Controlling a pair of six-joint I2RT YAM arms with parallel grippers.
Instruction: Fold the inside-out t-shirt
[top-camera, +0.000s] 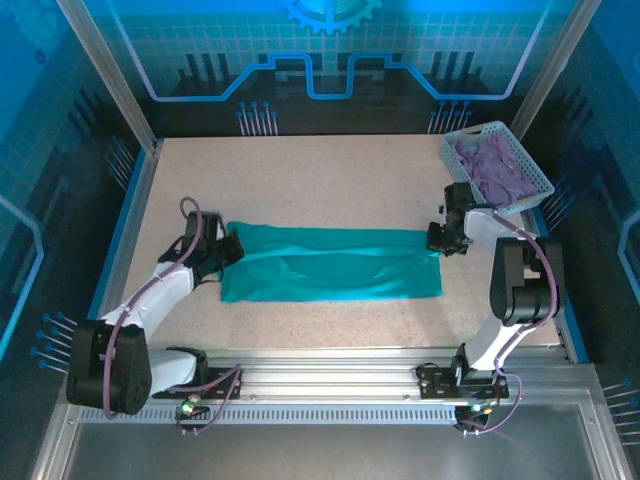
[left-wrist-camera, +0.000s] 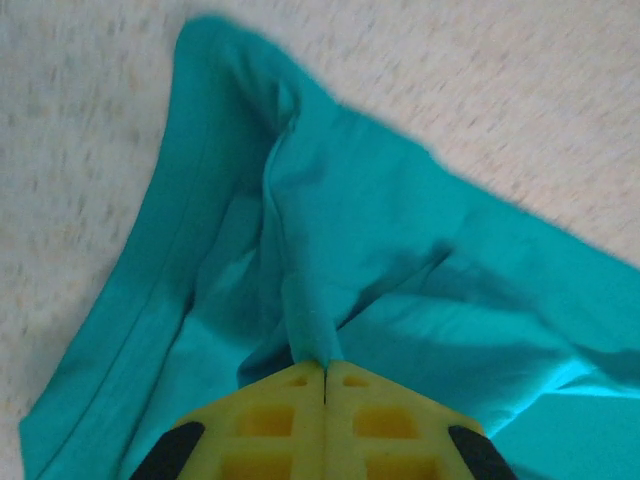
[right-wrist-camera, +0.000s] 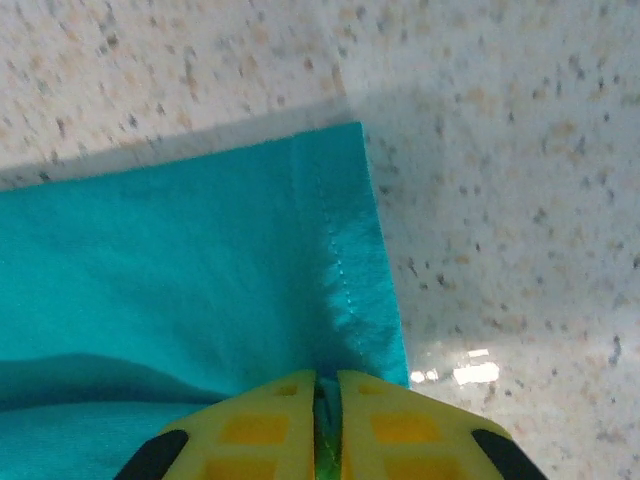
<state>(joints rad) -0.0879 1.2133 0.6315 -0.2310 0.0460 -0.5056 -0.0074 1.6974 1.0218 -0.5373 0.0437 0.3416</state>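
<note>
The inside-out t-shirt (top-camera: 330, 262) lies on the table (top-camera: 300, 180) as a long teal band running side to side between the two arms, already narrowed lengthwise, so the step in hand looks like laying that band out straight before it is folded end over end. The left gripper (top-camera: 228, 248) sits at the band's left end, its jaws together on a raised ridge of cloth (left-wrist-camera: 300, 300) that runs straight into the seam between its yellow fingers. The right gripper (top-camera: 440, 240) is at the right end, low over the table. Its fingers stand nearly together, with only a thin slit between them, and the stitched hem (right-wrist-camera: 345, 250) leads into that slit, so it reads as a pinch on the very edge. To do this well, the pull from each end should be equal and level, enough to flatten the soft creases in the middle without dragging the band sideways. The left end is bunched and puckered, so it wants smoothing outward before it is let go. Each end should be released only once it rests on the table, with the fingers lifted straight up so the hem does not flip. The basket (top-camera: 470, 131) of purple cloths (top-camera: 495, 165) stands near the right arm's elbow, so any swing there should stay low and inward.
</note>
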